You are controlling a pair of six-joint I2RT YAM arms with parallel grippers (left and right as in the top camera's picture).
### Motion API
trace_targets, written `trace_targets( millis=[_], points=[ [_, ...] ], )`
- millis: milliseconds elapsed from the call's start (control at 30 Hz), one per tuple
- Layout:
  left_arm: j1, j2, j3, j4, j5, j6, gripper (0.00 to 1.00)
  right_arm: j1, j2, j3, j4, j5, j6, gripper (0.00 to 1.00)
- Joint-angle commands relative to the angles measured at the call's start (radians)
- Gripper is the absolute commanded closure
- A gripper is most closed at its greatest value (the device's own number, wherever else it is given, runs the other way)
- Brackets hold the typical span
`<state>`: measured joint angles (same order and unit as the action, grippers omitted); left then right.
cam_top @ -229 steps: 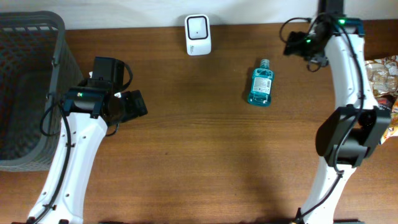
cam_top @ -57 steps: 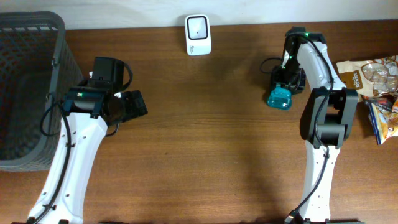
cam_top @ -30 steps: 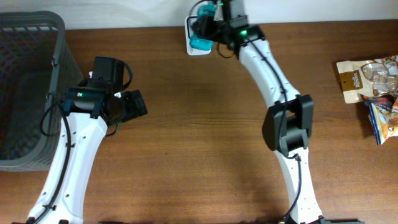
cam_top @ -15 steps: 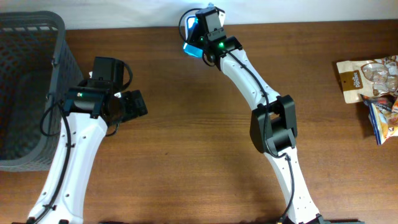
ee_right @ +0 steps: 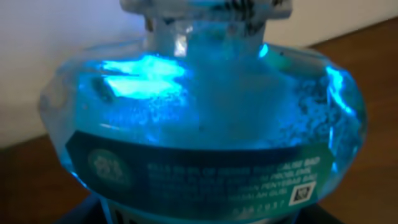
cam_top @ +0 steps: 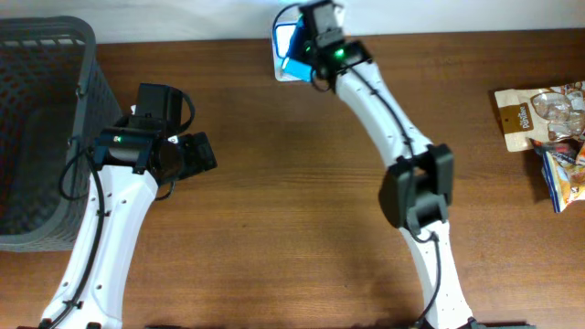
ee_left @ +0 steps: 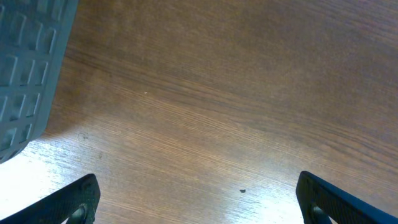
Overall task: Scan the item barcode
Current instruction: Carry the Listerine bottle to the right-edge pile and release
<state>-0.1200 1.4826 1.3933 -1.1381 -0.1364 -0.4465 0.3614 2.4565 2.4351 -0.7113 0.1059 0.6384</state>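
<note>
Basket [cam_top: 41, 55]: grey, at the bench's far left.
Left fingers [cam_top: 196, 153]: spread wide, idle over bare wood.
Mouthwash bottle [cam_top: 293, 47]: pinched in my right fingers [cam_top: 306, 46], held over the white scanner [cam_top: 278, 71] at the back edge.
Snack bags [cam_top: 539, 110]: far right.
Progress: bottle picked up and brought over, I judge. What's left is to carry the bottle to the snack bags and let it go.
</note>
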Motion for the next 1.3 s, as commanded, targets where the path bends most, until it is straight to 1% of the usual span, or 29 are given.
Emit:
trace_targets(
  millis=[0, 167, 267, 367, 467, 600, 700, 800, 900, 1000, 1100, 1200, 1267],
  points=[
    [0.005, -0.011, 0.01, 0.0, -0.011, -0.011, 0.01, -0.122, -0.163, 0.054, -0.109, 0.038, -0.014, 0.48],
    [0.005, -0.011, 0.01, -0.001, -0.011, -0.011, 0.01, -0.345, -0.165, 0.054, -0.315, 0.038, -0.014, 0.5],
    [0.005, -0.011, 0.01, -0.001, -0.011, -0.011, 0.01, -0.472, -0.159, 0.049, -0.392, 0.038, -0.03, 0.5],
    [0.005, -0.011, 0.01, -0.001, -0.011, -0.011, 0.01, -0.582, -0.159, 0.024, -0.423, 0.039, -0.086, 0.49],
    [0.005, -0.011, 0.01, -0.001, -0.011, -0.011, 0.01, -0.7, -0.159, -0.013, -0.468, 0.109, -0.089, 0.49],
    [0.005, -0.011, 0.01, -0.001, -0.011, -0.011, 0.01, -0.85, -0.159, -0.101, -0.461, 0.124, -0.089, 0.49],
    [0.005, -0.011, 0.01, -0.001, -0.011, -0.011, 0.01, -0.922, -0.159, -0.17, -0.426, 0.123, -0.142, 0.48],
    [0.005, -0.011, 0.01, 0.0, -0.011, -0.011, 0.01, -0.973, -0.159, -0.231, -0.388, 0.104, -0.187, 0.36],
    [0.005, -0.011, 0.01, 0.0, -0.011, -0.011, 0.01, -0.991, -0.159, -0.255, -0.373, 0.105, -0.19, 0.34],
    [0.005, -0.011, 0.01, 0.0, -0.011, -0.011, 0.01, -0.985, -0.159, -0.255, -0.367, 0.104, -0.19, 0.28],
    [0.005, -0.011, 0.01, 0.0, -0.011, -0.011, 0.01, -0.976, -0.159, -0.255, -0.367, 0.104, -0.19, 0.12],
    [0.005, -0.011, 0.01, -0.001, -0.011, -0.011, 0.01, -0.96, -0.159, -0.255, -0.366, 0.104, -0.19, 0.01],
    [0.005, -0.011, 0.01, 0.0, -0.011, -0.011, 0.01, -0.949, -0.16, -0.254, -0.365, 0.102, -0.19, 0.01]
  ],
)
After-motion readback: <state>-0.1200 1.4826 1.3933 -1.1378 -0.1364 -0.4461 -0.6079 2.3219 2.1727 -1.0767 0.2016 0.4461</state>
